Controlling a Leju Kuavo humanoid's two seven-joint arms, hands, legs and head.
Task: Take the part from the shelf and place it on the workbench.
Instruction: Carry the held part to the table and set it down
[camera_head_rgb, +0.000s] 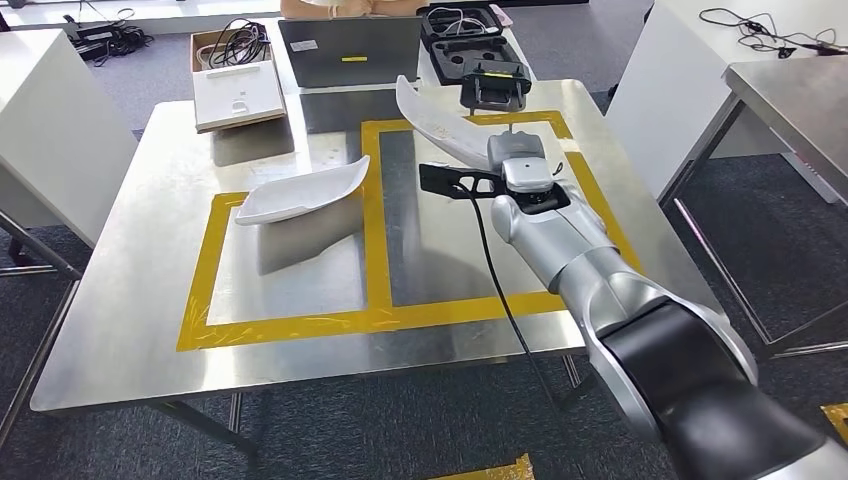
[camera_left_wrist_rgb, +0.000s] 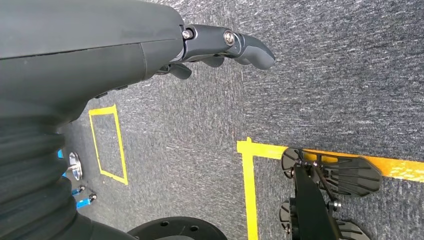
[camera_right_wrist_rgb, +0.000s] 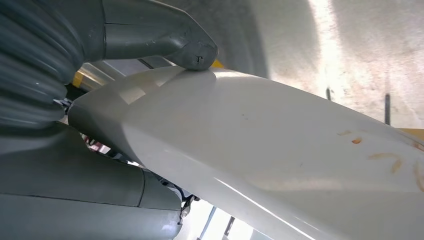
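Two white parts on show here! One white part (camera_head_rgb: 300, 192) lies on the steel worktop (camera_head_rgb: 130, 300) inside the left yellow tape box (camera_head_rgb: 205, 270). The second part (camera_head_rgb: 440, 125) is up in the air over the right box, gripped by the right hand (camera_head_rgb: 515, 150), thumb (camera_right_wrist_rgb: 192, 50) pressed on its surface. Left hand (camera_left_wrist_rgb: 220, 47) hangs over the carpet, fingers loosely curled, holding nothing.
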